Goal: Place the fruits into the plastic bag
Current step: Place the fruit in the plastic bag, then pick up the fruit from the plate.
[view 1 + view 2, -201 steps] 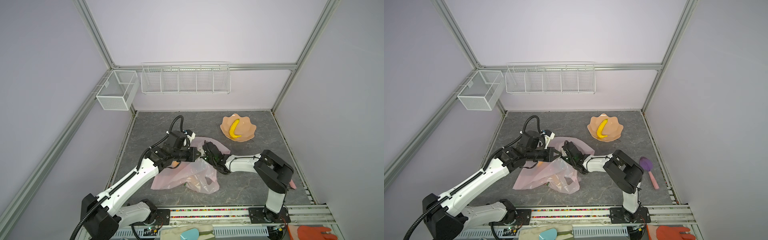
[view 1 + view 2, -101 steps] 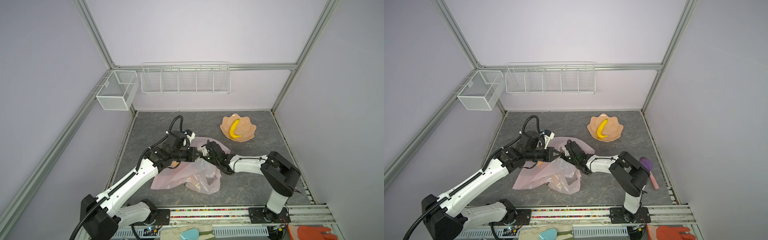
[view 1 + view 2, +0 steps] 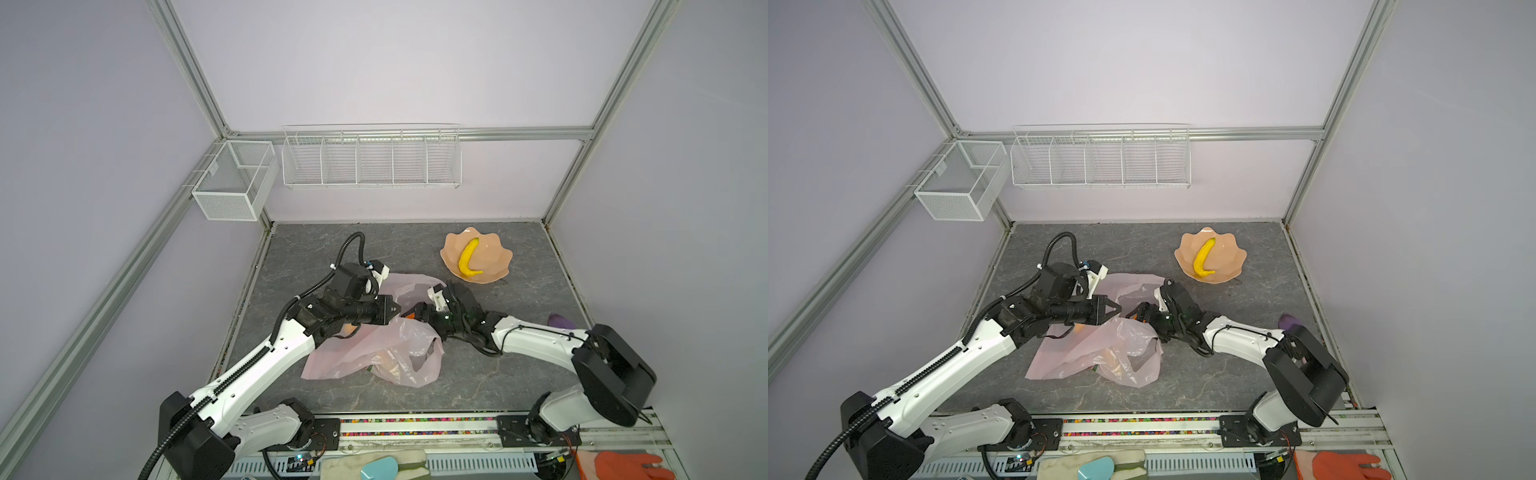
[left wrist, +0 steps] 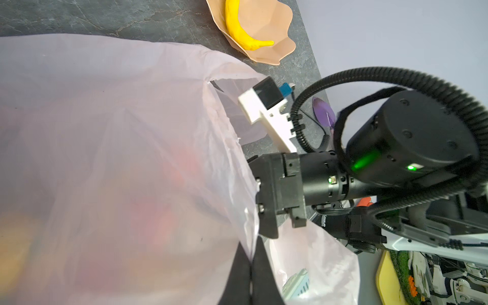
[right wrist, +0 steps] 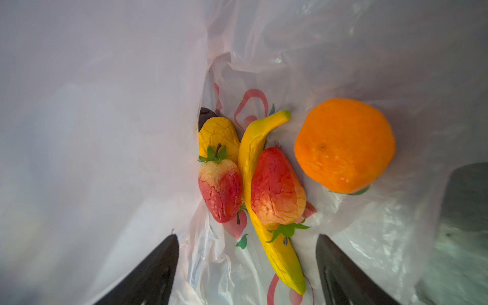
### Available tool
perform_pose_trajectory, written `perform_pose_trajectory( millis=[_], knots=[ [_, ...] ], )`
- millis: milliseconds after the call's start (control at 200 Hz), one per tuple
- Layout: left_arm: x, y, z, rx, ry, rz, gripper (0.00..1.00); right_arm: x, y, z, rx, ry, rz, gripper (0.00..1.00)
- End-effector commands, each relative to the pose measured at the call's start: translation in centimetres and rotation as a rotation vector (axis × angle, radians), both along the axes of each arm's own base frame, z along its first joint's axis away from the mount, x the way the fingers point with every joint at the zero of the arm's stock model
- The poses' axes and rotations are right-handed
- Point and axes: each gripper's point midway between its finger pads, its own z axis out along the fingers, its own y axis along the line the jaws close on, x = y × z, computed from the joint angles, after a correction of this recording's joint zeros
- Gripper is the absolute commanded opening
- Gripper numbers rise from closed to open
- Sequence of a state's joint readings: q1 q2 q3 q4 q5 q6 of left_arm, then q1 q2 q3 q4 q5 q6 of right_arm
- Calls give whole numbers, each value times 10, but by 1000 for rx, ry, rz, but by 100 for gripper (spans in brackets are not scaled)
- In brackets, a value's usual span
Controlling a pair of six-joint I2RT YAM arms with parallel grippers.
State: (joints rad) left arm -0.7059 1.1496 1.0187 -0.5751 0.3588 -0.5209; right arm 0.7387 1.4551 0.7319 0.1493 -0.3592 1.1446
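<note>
The pale pink plastic bag [image 3: 374, 353] [image 3: 1100, 353] lies crumpled mid-table. My left gripper [image 3: 397, 309] [image 4: 250, 264] is shut on the bag's rim and holds its mouth up. My right gripper [image 3: 415, 312] [image 5: 247, 250] reaches into that mouth, open, gripping nothing. Inside the bag [image 5: 105, 105] lie a tangerine [image 5: 343, 145], a banana [image 5: 282, 258], two strawberries [image 5: 220, 187] [image 5: 276, 184], a pear [image 5: 217, 134] and a dark fruit [image 5: 206, 113] half hidden behind it. A second banana [image 3: 468, 258] [image 3: 1203, 259] lies in the peach bowl [image 3: 494, 257].
A purple object [image 3: 559, 321] [image 3: 1289, 321] lies on the table behind my right arm. A wire rack [image 3: 370, 158] hangs on the back wall and a mesh box [image 3: 232, 183] on the left wall. The arms' rail [image 3: 415, 428] runs along the front edge.
The right jaws have spread apart at the bag's mouth, and the right arm's elbow has swung out to the right. The left arm has kept still, holding the bag.
</note>
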Motion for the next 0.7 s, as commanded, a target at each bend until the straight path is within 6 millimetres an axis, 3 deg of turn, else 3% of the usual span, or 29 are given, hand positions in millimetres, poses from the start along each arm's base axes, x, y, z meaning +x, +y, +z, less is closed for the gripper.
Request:
perform_pose_trajectory(
  millis=[0, 695],
  knots=[
    [0, 5, 0, 2, -8, 14, 0, -3, -25, 2, -54, -19, -28, 87],
    [3, 0, -3, 0, 0, 4, 0, -17, -152, 24, -141, -44, -246, 98]
  ],
)
